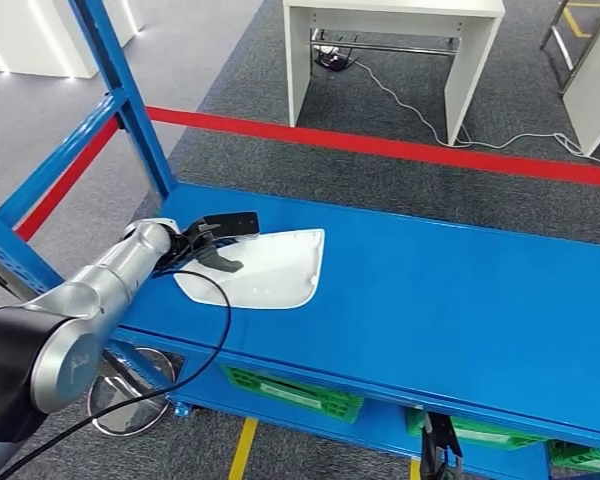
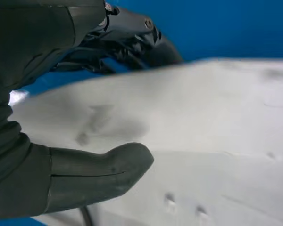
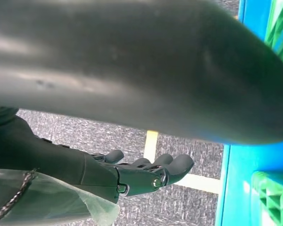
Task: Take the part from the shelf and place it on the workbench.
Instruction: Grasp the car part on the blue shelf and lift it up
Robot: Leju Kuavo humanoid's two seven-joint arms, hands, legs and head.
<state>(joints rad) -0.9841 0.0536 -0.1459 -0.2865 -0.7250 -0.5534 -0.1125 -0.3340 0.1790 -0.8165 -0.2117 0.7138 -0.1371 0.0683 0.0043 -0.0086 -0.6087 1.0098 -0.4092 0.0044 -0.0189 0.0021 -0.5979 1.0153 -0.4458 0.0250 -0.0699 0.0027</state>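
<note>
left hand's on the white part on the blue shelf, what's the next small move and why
Probably lift it slightly. The left hand already grips the near end of the white part, thumb on top and fingers along its far edge, while the part lies flat on the blue shelf. The right hand hangs open below.

Silver left arm point(image 1: 108, 275), dark elbow joint, black cable, dark-fingered left robot hand point(image 1: 215, 238).

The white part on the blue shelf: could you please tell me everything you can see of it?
The white part is a smooth, matte, plastic-looking shell, broad and rounded. It lies flat on the blue shelf near its left end. The left hand grips its left edge, thumb on top and fingers at the far rim.
</note>
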